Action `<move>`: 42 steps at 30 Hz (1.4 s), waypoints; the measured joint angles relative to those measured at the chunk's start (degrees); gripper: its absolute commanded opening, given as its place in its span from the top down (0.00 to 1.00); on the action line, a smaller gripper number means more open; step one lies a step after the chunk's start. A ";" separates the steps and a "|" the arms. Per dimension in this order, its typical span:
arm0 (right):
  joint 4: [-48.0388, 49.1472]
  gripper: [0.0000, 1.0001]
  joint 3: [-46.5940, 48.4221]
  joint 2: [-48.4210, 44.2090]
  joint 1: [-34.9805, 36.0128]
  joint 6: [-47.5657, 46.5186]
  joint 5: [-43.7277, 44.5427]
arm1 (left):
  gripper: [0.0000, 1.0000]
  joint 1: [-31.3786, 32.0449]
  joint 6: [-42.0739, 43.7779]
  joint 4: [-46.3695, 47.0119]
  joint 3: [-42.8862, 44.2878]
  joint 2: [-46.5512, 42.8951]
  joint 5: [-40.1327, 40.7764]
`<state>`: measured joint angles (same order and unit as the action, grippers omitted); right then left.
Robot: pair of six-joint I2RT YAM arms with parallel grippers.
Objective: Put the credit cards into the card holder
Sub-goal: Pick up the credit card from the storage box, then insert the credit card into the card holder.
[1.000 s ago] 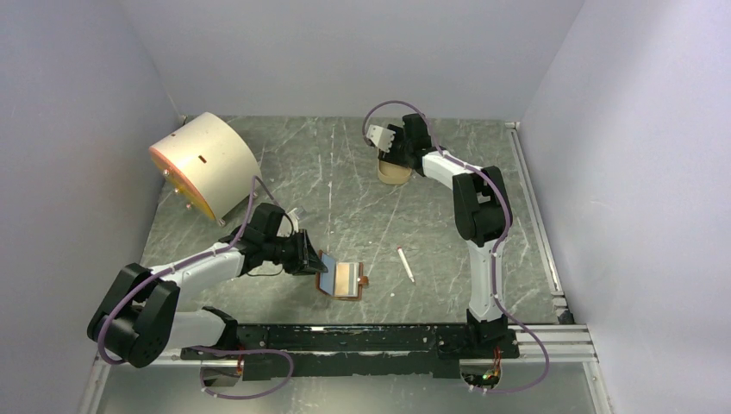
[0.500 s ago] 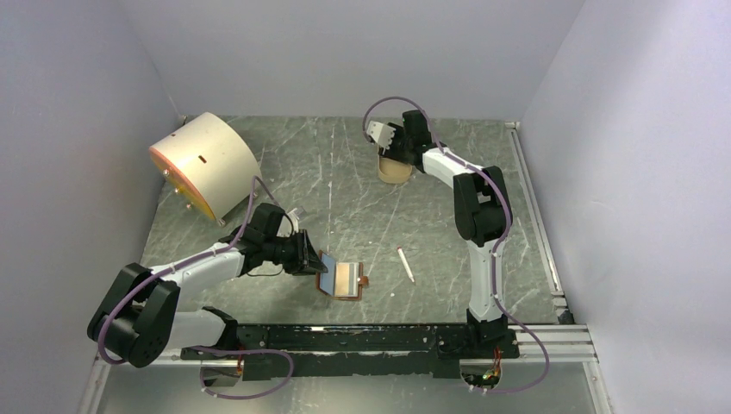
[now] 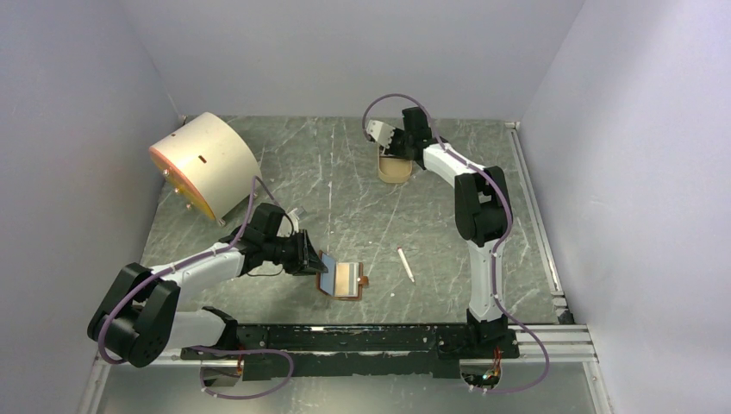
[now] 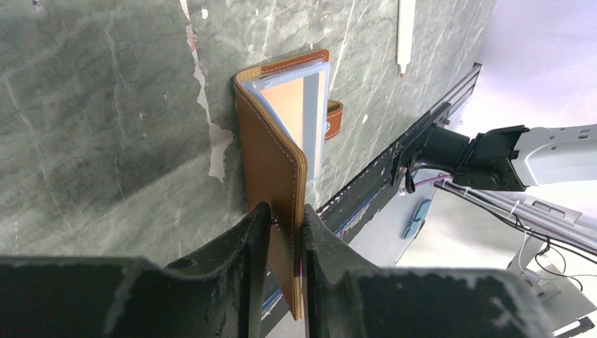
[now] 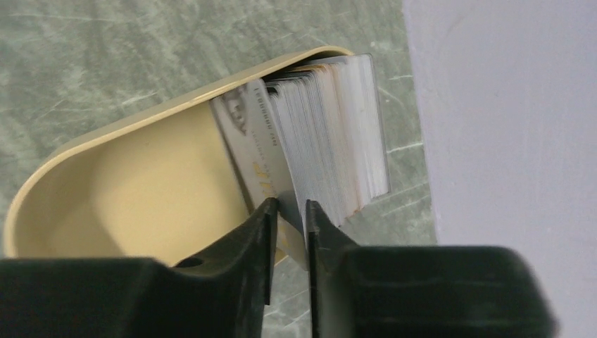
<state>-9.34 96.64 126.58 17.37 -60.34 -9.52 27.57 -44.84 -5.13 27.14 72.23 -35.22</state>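
On the grey-green marbled surface [image 3: 362, 198], boxed in by pale walls [image 3: 345, 52], my left tool [image 4: 284, 215] pinches one cover of the open card holder [image 4: 271, 151] near the front edge. At the far side, my right tool [image 5: 290, 208] pinches the front card of the credit cards [image 5: 338, 134] standing in the tan tray [image 5: 141, 190].

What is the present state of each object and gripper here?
card holder: open, one cover raised.
left gripper: shut on that cover.
credit cards: stacked on edge in the tan tray.
right gripper: jaws around the front card; grip uncertain.
white stick: lying flat.
cream drum: on its side.
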 measured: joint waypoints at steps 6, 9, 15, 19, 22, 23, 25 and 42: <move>-5.31 0.98 0.57 -1.03 -0.04 2.73 -3.26 | 0.71 0.00 -0.61 0.83 -0.61 -0.44 -0.17; -5.40 0.98 -2.97 -4.37 0.00 4.90 -4.50 | 0.74 0.00 -1.42 1.60 -1.51 -1.16 -0.90; -6.05 1.00 -5.70 -10.91 0.00 10.14 -6.08 | 0.91 0.00 -1.51 1.33 -1.95 -2.93 -1.07; -6.01 1.00 -9.16 -15.74 0.13 16.85 -8.11 | 0.91 0.00 -1.55 1.29 -1.95 -4.35 -1.01; -6.25 1.00 -10.47 -18.29 0.37 26.86 -9.03 | 0.91 0.00 -2.14 1.73 -1.95 -4.79 -1.11; -6.36 1.00 -10.45 -18.71 0.55 29.77 -9.09 | 0.91 0.00 -2.43 1.99 -1.95 -4.79 -1.27; -7.26 1.00 -10.38 -19.65 0.90 36.98 -9.38 | 0.91 0.00 -3.26 2.82 -1.97 -4.83 -1.73; 16.00 1.00 -51.15 -43.54 7.28 95.14 -25.35 | 0.88 -0.13 -12.24 17.99 -7.43 -4.44 -2.12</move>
<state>6.66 45.50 83.05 24.64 34.81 -34.87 27.44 -57.08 12.86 19.70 67.79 -37.34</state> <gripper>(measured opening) 0.019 0.118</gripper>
